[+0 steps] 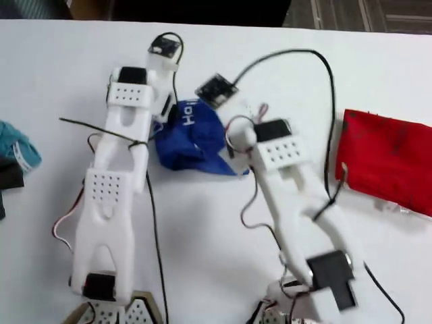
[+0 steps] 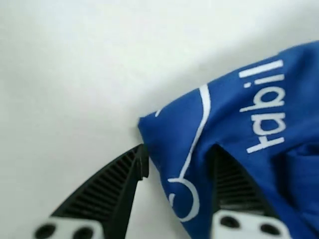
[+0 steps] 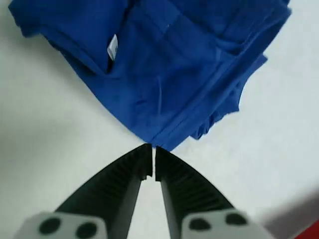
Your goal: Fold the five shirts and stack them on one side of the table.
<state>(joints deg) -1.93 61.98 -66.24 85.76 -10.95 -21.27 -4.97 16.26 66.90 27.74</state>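
Left gripper [image 2: 179, 157] gapes astride the shirt's [image 1: 192, 138] 10 o'clock corner, ready to bite. Right gripper [image 3: 153, 159], closed, seems to pinch its 3 o'clock hem, probably anchoring the fold.

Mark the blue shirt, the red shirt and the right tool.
blue shirt [image 1: 192, 138], high view, middle of crumpled cloth.
red shirt [image 1: 388, 158], high view, its flat middle.
right tool [image 3: 152, 160], right wrist view, between its fingertips.

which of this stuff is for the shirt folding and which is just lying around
For the job:
blue shirt
red shirt
teal shirt
dark cloth beside it, maybe a shirt

Lying about:
black cable beside the red shirt
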